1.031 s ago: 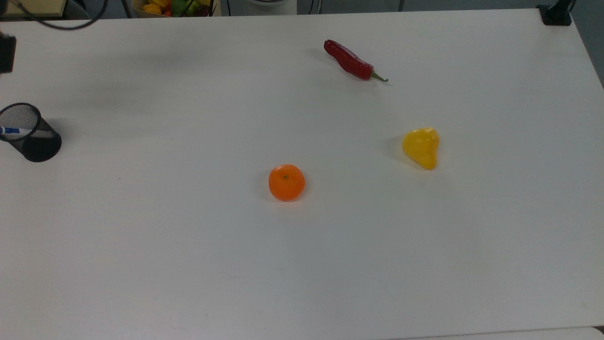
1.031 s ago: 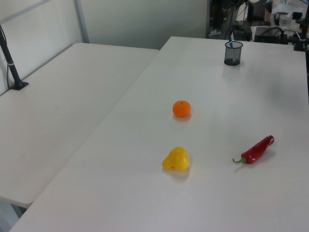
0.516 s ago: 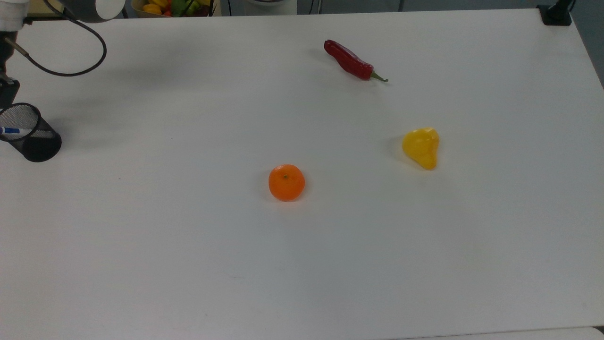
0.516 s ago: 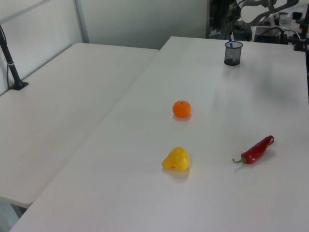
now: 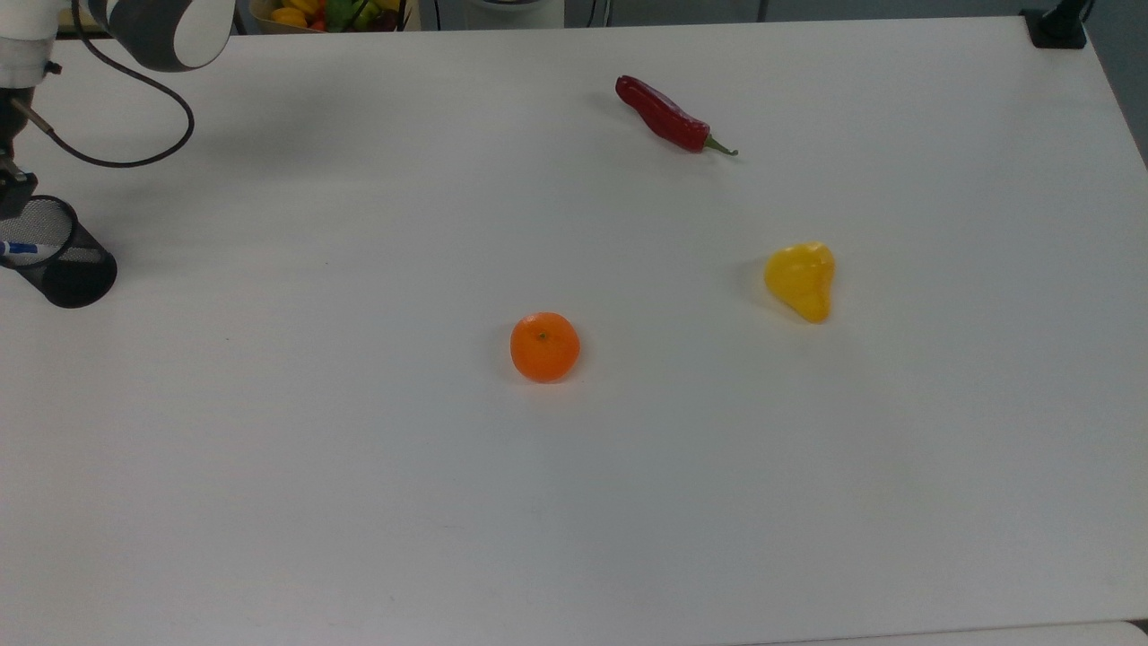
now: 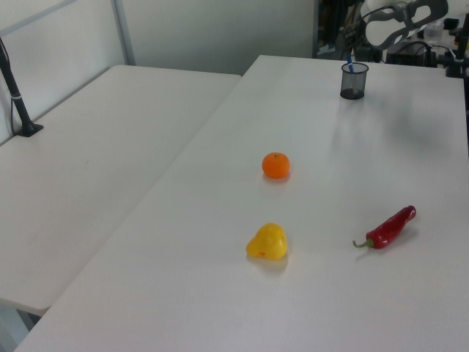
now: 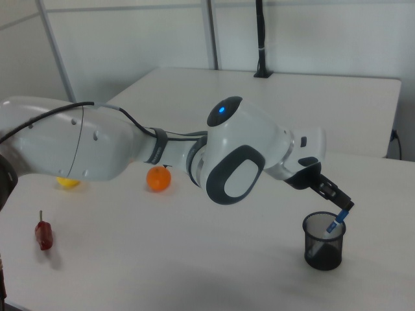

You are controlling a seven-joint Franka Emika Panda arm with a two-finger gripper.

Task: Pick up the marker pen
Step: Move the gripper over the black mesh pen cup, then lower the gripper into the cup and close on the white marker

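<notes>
Right view: the gripper (image 7: 345, 208) sits just above the marker pen (image 7: 335, 223) leaning in the black mesh cup (image 7: 323, 241); its finger state cannot be told. No print legible.

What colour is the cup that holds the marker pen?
Black mesh; the cup holding the marker pen shows best in the top view.

A white table (image 5: 574, 502) carries four things set well apart. A black mesh pen cup (image 5: 65, 266) stands upright at the top view's left edge. An orange (image 5: 544, 346) sits near the middle. A yellow pepper (image 5: 802, 280) lies toward the top view's right, and a red chilli (image 5: 664, 115) lies near the far edge, its green stem pointing to the top view's right. In the left view a second white table (image 6: 95, 176) adjoins on the left view's left.
</notes>
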